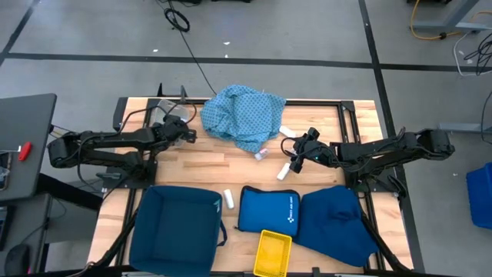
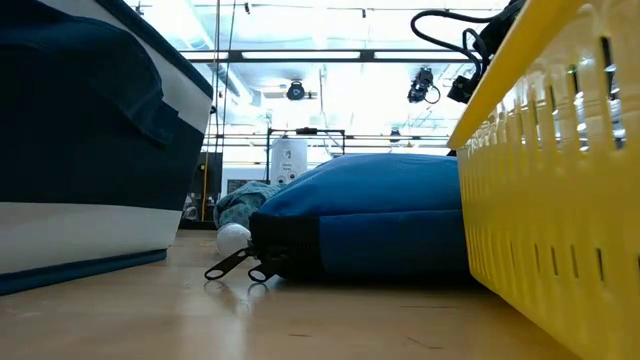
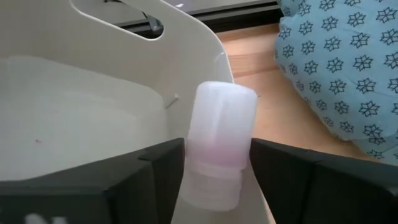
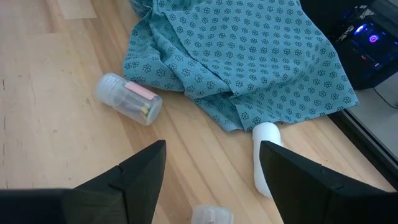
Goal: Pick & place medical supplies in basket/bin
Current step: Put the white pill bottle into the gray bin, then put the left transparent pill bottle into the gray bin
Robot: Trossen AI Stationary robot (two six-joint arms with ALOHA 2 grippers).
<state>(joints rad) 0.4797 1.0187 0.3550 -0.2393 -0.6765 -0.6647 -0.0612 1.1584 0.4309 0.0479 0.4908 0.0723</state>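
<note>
My left gripper [image 1: 187, 132] is at the table's far left and is shut on a small translucent white bottle [image 3: 221, 130]. The bottle is held over the wall of a white container with a handle cut-out [image 3: 93, 118]. The light-blue patterned cloth [image 1: 242, 115] lies crumpled at the table's far middle. My right gripper [image 1: 296, 151] hovers open to the right of the cloth, above a white roll [image 4: 266, 158]. A clear vial [image 4: 129, 99] lies on its side by the cloth's edge. More white rolls [image 1: 228, 198] [image 1: 283, 171] lie on the wood. My left gripper pinches the bottle between its two fingers. They are on the bottle's two sides near its neck end [image 3: 214, 171]. The bottle sticks out forward along the fingers with its rounded end away from the wrist. It is lifted clear, beside the white container's rim [image 3: 211, 37].
Along the near edge stand a dark blue bin [image 1: 175, 227], a bright blue zip pouch [image 1: 269, 209], a dark blue cloth bag [image 1: 334, 219] and a yellow basket [image 1: 273, 252]. Bare wood lies between both grippers and these.
</note>
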